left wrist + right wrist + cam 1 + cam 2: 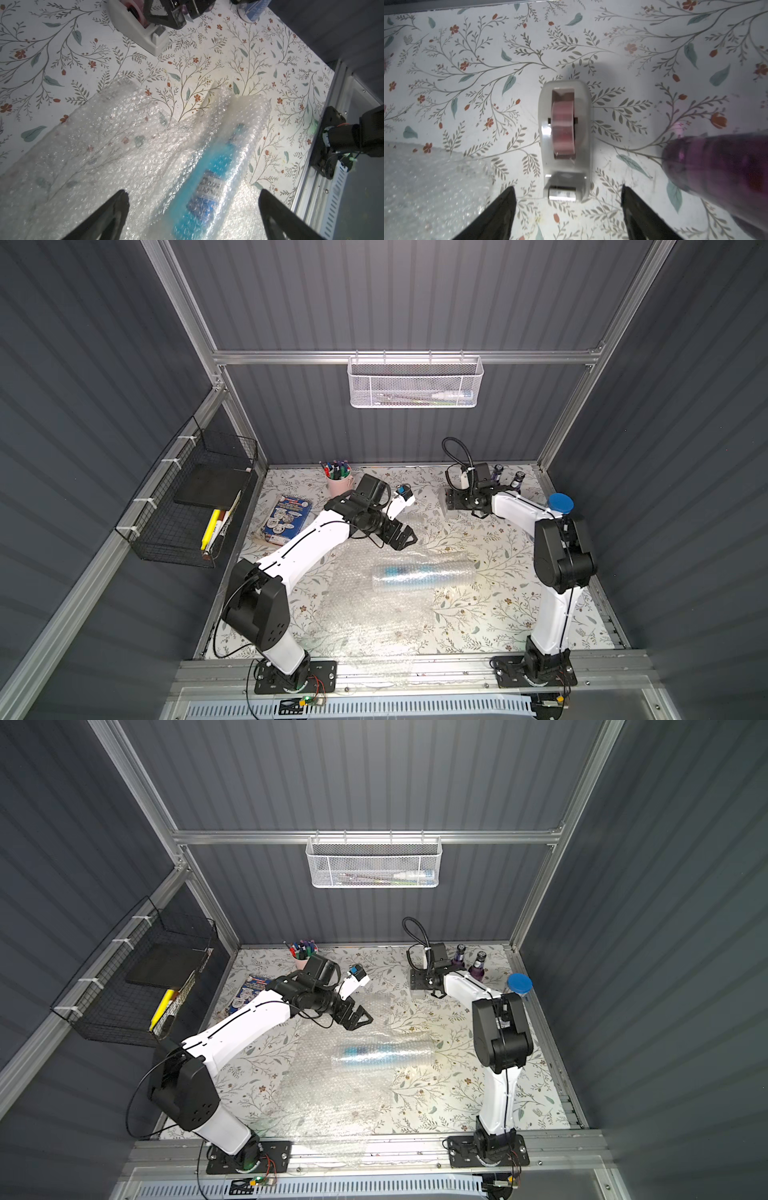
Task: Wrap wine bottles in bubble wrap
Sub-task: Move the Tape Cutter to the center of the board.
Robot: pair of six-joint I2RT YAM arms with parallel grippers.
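Observation:
A bright blue wine bottle (409,572) (207,180) lies on its side, rolled inside bubble wrap (428,570), on top of a flat sheet of bubble wrap (370,614) (104,145). My left gripper (405,539) (192,193) hovers open above that roll, with nothing between its fingers. Two purple wine bottles (497,472) (517,481) stand at the back right; one (716,162) shows in the right wrist view. My right gripper (457,502) (566,187) is open low over the table, its fingers either side of the cutter end of a grey tape dispenser (564,124), not touching it.
A pink cup of markers (338,483) and a book (282,518) sit at the back left. A blue-lidded tube (560,504) stands by the right arm. The flat bubble wrap sheet (399,518) extends back behind the left gripper. Wire baskets hang on the left and back walls.

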